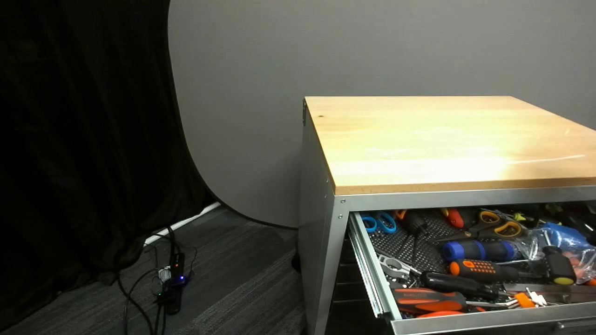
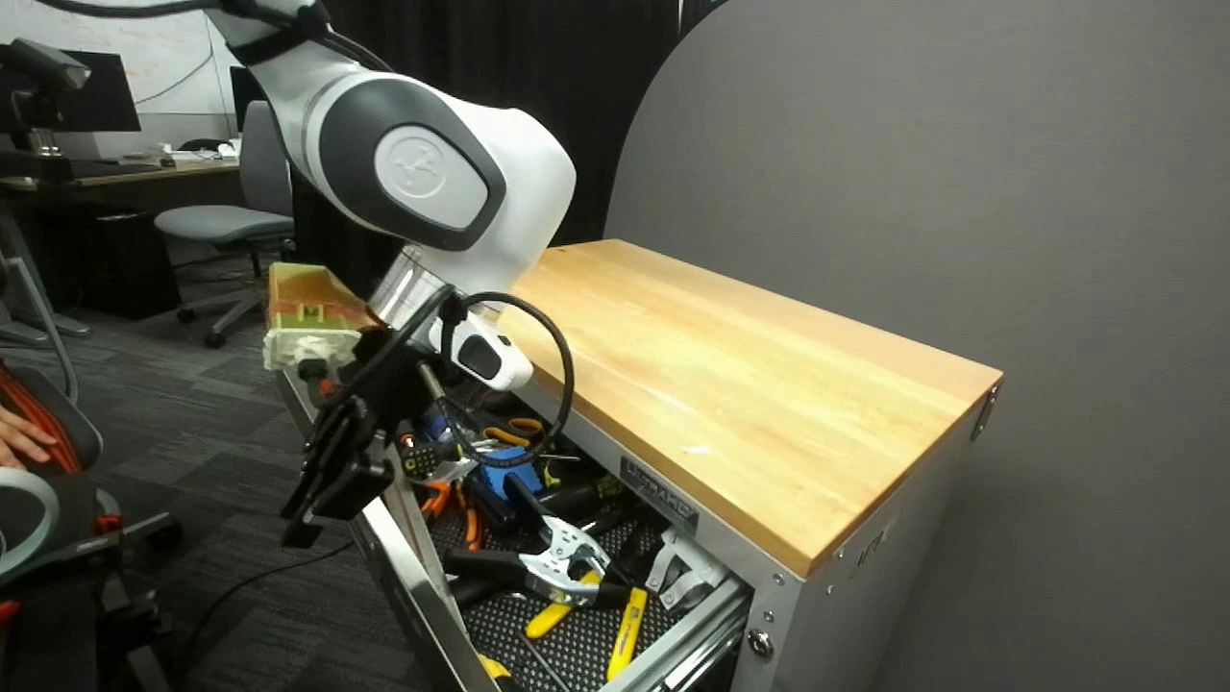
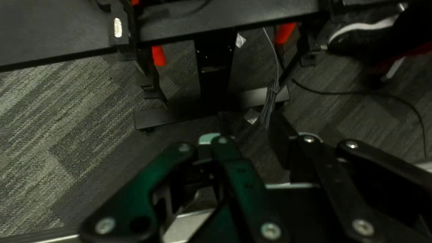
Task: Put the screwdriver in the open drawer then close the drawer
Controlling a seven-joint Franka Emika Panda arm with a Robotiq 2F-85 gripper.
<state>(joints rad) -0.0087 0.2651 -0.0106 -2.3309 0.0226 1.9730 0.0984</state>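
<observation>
The wide top drawer (image 1: 375, 267) is pulled out of the grey cabinet and holds many tools. Its silver front edge (image 2: 423, 586) shows in an exterior view. A stubby black tool with a yellow end, which looks like the screwdriver (image 1: 558, 264), lies in the drawer among the other tools. My gripper (image 2: 322, 505) points down at the outer side of the drawer front, close to it; contact cannot be told. In the wrist view the gripper (image 3: 251, 135) has a gap between its fingertips, with dark floor and a black stand behind. It is open and holds nothing.
The cabinet's wooden top (image 2: 750, 413) rises behind the drawer. Scissors (image 1: 489, 228), an orange-handled screwdriver (image 1: 428, 300) and a metal clamp (image 2: 567, 557) lie in the drawer. A person's hand (image 2: 21, 437) shows at the left edge. A black stand (image 3: 216, 67) is on the floor below.
</observation>
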